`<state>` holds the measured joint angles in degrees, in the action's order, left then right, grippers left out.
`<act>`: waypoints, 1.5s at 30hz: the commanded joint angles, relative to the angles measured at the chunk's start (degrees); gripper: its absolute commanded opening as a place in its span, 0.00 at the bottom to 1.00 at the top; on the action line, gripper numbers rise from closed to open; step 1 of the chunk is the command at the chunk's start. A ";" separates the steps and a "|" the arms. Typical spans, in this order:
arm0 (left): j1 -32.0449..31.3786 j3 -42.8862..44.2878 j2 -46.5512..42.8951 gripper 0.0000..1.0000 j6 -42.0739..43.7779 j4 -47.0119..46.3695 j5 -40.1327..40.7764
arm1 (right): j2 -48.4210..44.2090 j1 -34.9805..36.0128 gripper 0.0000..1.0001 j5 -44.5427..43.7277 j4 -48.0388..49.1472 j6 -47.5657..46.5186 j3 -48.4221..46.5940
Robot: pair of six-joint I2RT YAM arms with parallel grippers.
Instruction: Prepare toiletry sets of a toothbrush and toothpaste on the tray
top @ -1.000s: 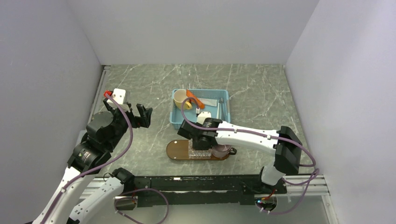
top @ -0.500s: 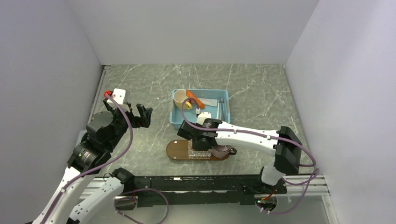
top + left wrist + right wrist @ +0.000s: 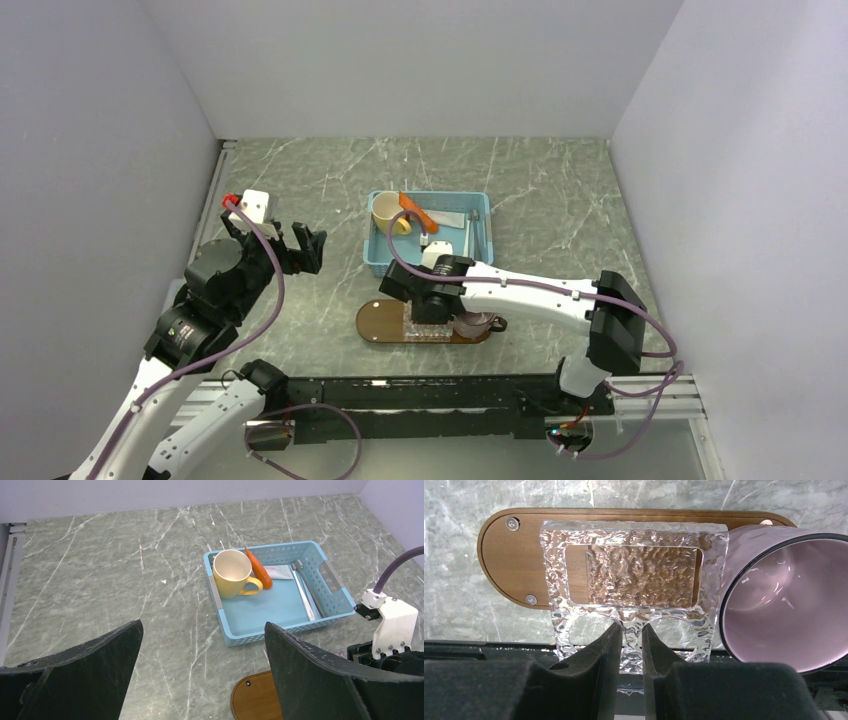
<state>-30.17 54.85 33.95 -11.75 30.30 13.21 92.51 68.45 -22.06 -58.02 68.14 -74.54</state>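
The brown wooden tray [image 3: 499, 555] lies in front of the blue basket [image 3: 372, 255]. A clear textured glass holder [image 3: 639, 570] rests on the tray and overhangs its near edge. My right gripper [image 3: 631, 627] is shut on the narrow bar between the holder's two round holes. An orange tube [image 3: 260, 570], a white tube [image 3: 277, 571] and pale thin brushes [image 3: 305, 592] lie inside the basket. My left gripper [image 3: 202, 625] hangs wide open and holds nothing, left of the basket and above the bare table.
A pink cup [image 3: 784, 610] sits at the tray's right end, its mouth towards the right wrist camera. A yellow mug [image 3: 231, 572] stands in the basket's left corner. The black rail runs along the near table edge, and walls close in on three sides.
The right fingers have eased slightly apart around the holder's bar. Neither arm has visibly moved.
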 commanded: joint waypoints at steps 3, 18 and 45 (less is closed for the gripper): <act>0.21 0.27 -0.38 0.99 -0.50 -0.67 0.50 | -2.88 0.35 0.25 -1.59 -1.77 1.30 0.45; 0.20 0.35 -0.38 0.99 -0.47 -0.61 0.51 | -3.03 1.11 0.30 -3.86 -5.06 2.35 -3.25; 0.21 8.67 17.47 0.99 -4.89 4.79 -5.29 | -17.54 -2.58 0.34 -10.46 -4.09 -15.24 -8.13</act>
<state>-30.17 57.74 45.74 -14.87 32.75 10.76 80.18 68.55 -31.31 -65.69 61.89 -83.48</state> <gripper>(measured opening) 0.992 0.340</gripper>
